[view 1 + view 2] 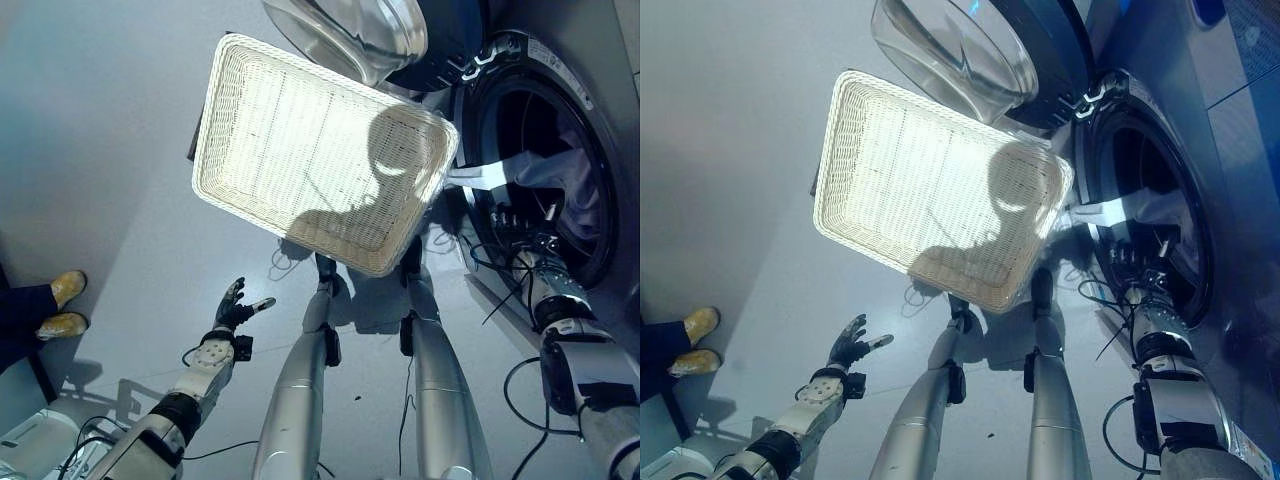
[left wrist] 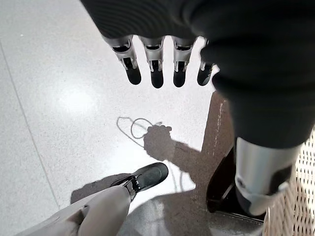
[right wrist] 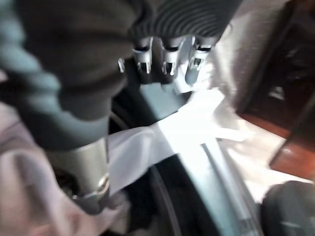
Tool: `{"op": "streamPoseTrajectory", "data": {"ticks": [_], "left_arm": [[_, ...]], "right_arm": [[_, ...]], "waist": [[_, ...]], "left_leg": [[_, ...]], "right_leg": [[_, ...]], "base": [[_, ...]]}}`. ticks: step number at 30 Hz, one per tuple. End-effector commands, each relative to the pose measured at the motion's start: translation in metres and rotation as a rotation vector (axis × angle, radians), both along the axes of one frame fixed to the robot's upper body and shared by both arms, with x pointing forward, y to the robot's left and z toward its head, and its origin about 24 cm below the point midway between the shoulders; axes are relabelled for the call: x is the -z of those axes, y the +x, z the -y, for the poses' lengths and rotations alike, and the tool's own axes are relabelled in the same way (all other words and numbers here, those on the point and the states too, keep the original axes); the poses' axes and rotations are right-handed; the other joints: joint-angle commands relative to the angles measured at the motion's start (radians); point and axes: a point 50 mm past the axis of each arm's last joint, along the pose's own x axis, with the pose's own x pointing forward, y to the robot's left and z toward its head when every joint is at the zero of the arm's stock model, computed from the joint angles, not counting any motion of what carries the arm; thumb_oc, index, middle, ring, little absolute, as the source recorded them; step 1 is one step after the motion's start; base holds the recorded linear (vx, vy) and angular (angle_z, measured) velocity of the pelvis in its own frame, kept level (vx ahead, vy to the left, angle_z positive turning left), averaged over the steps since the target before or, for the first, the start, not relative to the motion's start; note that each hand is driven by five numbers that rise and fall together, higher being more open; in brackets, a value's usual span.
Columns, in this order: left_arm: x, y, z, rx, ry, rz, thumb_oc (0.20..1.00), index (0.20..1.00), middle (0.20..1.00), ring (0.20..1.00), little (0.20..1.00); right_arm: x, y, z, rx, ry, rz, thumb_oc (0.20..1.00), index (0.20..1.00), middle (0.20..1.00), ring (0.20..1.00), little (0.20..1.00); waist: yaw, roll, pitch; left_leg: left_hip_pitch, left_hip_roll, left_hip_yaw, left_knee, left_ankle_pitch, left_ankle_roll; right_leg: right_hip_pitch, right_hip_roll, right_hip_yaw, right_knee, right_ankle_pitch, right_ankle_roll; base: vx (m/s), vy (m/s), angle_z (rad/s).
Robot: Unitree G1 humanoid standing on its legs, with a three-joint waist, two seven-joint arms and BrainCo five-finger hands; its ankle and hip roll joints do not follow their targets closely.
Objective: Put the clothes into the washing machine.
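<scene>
**Clothes (image 1: pixel 556 172) in the drum, one white strip over the rim, right hand beside it**

The clothes lie as a pale heap inside the washing machine (image 1: pixel 592 120), whose round door (image 1: pixel 350 35) stands swung open above the wicker basket (image 1: pixel 205 130). The basket is bare inside. One white strip of cloth (image 1: pixel 482 178) is not yet inside. It hangs out of the drum mouth and across the dark door seal, with its long axis running from the opening outward toward the basket's near corner.

The right hand (image 1: pixel 518 222) is at the drum mouth, just on the robot's side of that strip. In the right wrist view its fingers (image 3: pixel 165 61) are straight and relaxed and hold nothing. Their tips point at the white strip (image 3: pixel 197 123), which lies just past them, and I cannot tell whether they touch it.

The left hand (image 1: pixel 236 306) hangs well apart over the floor (image 1: pixel 120 180), on the robot's side of the basket. Its fingers (image 2: pixel 156 73) are spread and empty.

The right hand is by far the nearer, so the job seems all but finished. What looks left is for it to take or push the loose strip along its own length, back over the seal and into the drum
</scene>
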Motion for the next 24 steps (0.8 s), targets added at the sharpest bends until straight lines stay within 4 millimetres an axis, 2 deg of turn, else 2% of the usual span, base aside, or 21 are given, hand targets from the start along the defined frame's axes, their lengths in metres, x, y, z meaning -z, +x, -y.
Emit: {"op": "streamPoseTrajectory", "data": {"ticks": [1, 3, 4, 5, 10, 12, 13, 19, 23, 24], "left_arm": [[0.001, 0.002, 0.007, 0.007, 0.004, 0.008, 1.0, 1.0, 1.0, 1.0, 1.0], [0.003, 0.0, 0.01, 0.01, 0.001, 0.0, 1.0, 1.0, 1.0, 1.0, 1.0], [0.003, 0.0, 0.01, 0.01, 0.001, 0.0, 1.0, 1.0, 1.0, 1.0, 1.0], [0.004, 0.0, 0.012, 0.015, -0.003, -0.005, 1.0, 1.0, 1.0, 1.0, 1.0], [0.005, 0.0, 0.014, 0.014, -0.011, -0.009, 1.0, 1.0, 1.0, 1.0, 1.0], [0.006, -0.001, 0.016, 0.01, -0.025, -0.013, 1.0, 1.0, 1.0, 1.0, 1.0], [0.009, -0.002, 0.018, 0.015, -0.032, -0.018, 1.0, 1.0, 1.0, 1.0, 1.0], [0.02, -0.01, 0.017, 0.029, -0.106, -0.082, 1.0, 1.0, 1.0, 1.0, 1.0], [0.023, -0.012, 0.015, 0.03, -0.123, -0.099, 1.0, 1.0, 1.0, 1.0, 1.0], [0.027, -0.015, 0.012, 0.041, -0.173, -0.126, 1.0, 1.0, 1.0, 1.0, 1.0]], "right_arm": [[0.004, -0.007, 0.008, -0.038, -0.079, -0.013, 1.0, 1.0, 1.0, 1.0, 1.0], [0.017, -0.009, -0.003, -0.103, -0.207, -0.079, 1.0, 1.0, 1.0, 1.0, 1.0], [0.017, -0.009, -0.004, -0.103, -0.208, -0.079, 1.0, 1.0, 1.0, 1.0, 1.0], [0.032, -0.013, -0.013, -0.166, -0.326, -0.148, 1.0, 1.0, 1.0, 1.0, 1.0], [0.047, -0.016, -0.024, -0.248, -0.5, -0.243, 1.0, 1.0, 1.0, 1.0, 1.0], [0.061, -0.022, -0.031, -0.32, -0.637, -0.319, 1.0, 1.0, 1.0, 1.0, 1.0], [0.068, -0.025, -0.036, -0.378, -0.765, -0.362, 1.0, 1.0, 1.0, 1.0, 1.0], [0.092, -0.035, -0.058, -0.61, -1.335, -0.483, 1.0, 1.0, 1.0, 1.0, 1.0], [0.096, -0.038, -0.061, -0.631, -1.395, -0.489, 1.0, 1.0, 1.0, 1.0, 1.0], [0.101, -0.042, -0.068, -0.676, -1.556, -0.491, 1.0, 1.0, 1.0, 1.0, 1.0]], "waist": [[0.007, 0.053, 0.001], [0.01, 0.051, 0.001], [0.009, 0.051, 0.001], [0.011, 0.049, 0.001], [0.014, 0.043, 0.001], [0.015, 0.04, 0.001], [0.018, 0.037, 0.001], [0.027, 0.004, 0.001], [0.026, -0.005, 0.001], [0.025, -0.021, 0.001]], "left_leg": [[-0.021, -0.075, 0.009, 0.05, -0.054, -0.008], [-0.02, -0.077, 0.008, 0.053, -0.054, -0.006], [-0.019, -0.077, 0.008, 0.053, -0.054, -0.006], [-0.013, -0.078, 0.006, 0.055, -0.056, -0.004], [0.001, -0.081, 0.004, 0.058, -0.058, -0.001], [0.015, -0.083, 0.001, 0.064, -0.063, 0.002], [0.027, -0.086, -0.003, 0.071, -0.069, 0.004], [0.1, -0.094, -0.032, 0.093, -0.09, 0.012], [0.118, -0.094, -0.037, 0.09, -0.09, 0.011], [0.157, -0.091, -0.043, 0.081, -0.092, 0.009]], "right_leg": [[-0.003, 0.042, -0.059, 0.136, -0.109, 0.036], [0.002, 0.041, -0.062, 0.134, -0.107, 0.033], [0.002, 0.041, -0.062, 0.134, -0.107, 0.033], [0.009, 0.041, -0.064, 0.131, -0.107, 0.032], [0.027, 0.041, -0.068, 0.123, -0.106, 0.03], [0.045, 0.04, -0.073, 0.122, -0.109, 0.028], [0.059, 0.038, -0.076, 0.121, -0.113, 0.026], [0.143, 0.04, -0.085, 0.112, -0.118, 0.019], [0.163, 0.04, -0.083, 0.102, -0.116, 0.02], [0.205, 0.039, -0.083, 0.08, -0.11, 0.023]], "base": [[-0.02, 0.022, 0.05], [-0.03, 0.025, 0.04], [-0.04, 0.042, 0.02], [-0.03, 0.038, 0.02], [-0.02, 0.029, 0.01], [-0.06, 0.088, 0.03], [-0.07, 0.09, 0.04], [-0.05, 0.056, 0.08], [-0.01, 0.023, 0.09], [-0.04, 0.096, 0.04]]}}
